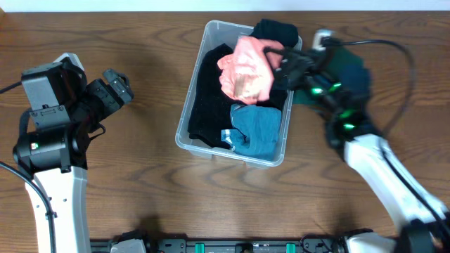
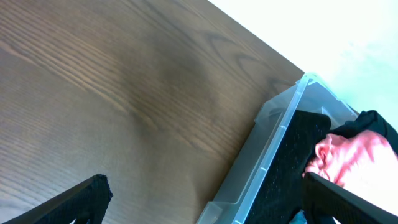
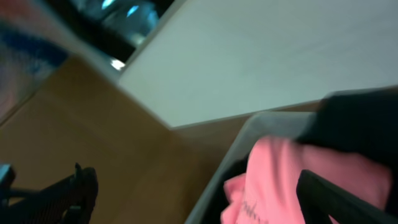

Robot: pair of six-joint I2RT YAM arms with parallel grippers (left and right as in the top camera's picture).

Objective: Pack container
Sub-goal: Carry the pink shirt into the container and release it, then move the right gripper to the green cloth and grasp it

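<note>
Here the container [image 1: 187,112] lies beneath the right hand [image 1: 283,63].

From above we look straight down on the tabletop [image 1: 140,183], taking in its full width. At the left wrist we sit low and close, facing across bare wood to the container [image 2: 261,168] and its long wall. At the right wrist, blurred and nearer, we face its corner. All three views share the container and the pink cloth [image 1: 246,70].
</note>
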